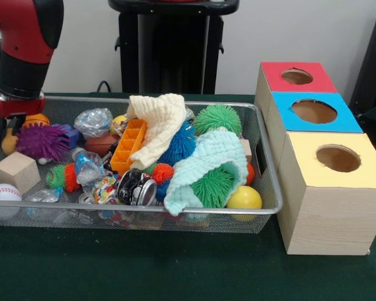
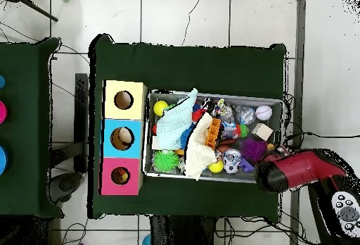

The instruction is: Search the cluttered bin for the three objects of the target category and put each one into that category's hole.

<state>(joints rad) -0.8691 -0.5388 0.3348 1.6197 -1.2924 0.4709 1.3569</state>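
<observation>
Front view, item by item. Wire bin [image 1: 263,157]: full, on the green table [image 1: 175,269]. Contents you can read: purple spiky ball [image 1: 42,140] at the arm's end of the bin, green spiky ball [image 1: 218,118] at the back, a second green spiky ball [image 1: 213,187] tucked under the mint cloth [image 1: 207,160], blue spiky ball [image 1: 180,144] under the cream cloth [image 1: 158,125], orange tray [image 1: 128,145], wooden cube [image 1: 16,171], baseball [image 1: 2,193], yellow ball [image 1: 244,198], crushed can [image 1: 136,187].

Sorting box [image 1: 326,219]: just beside the bin, three holes, red [image 1: 297,76], blue [image 1: 314,111], yellow [image 1: 338,158].

Arm [image 1: 25,44]: over the bin corner beside the purple ball. Its jaws are partly open.

Step in hand, as a judgement: grasping for the tan toy beside the purple ball, nothing visibly lifted. The target category is not stated; if it is the spiky balls, your next move calls for descending on the exposed purple one, or for clearing a cloth off the buried ones.
</observation>
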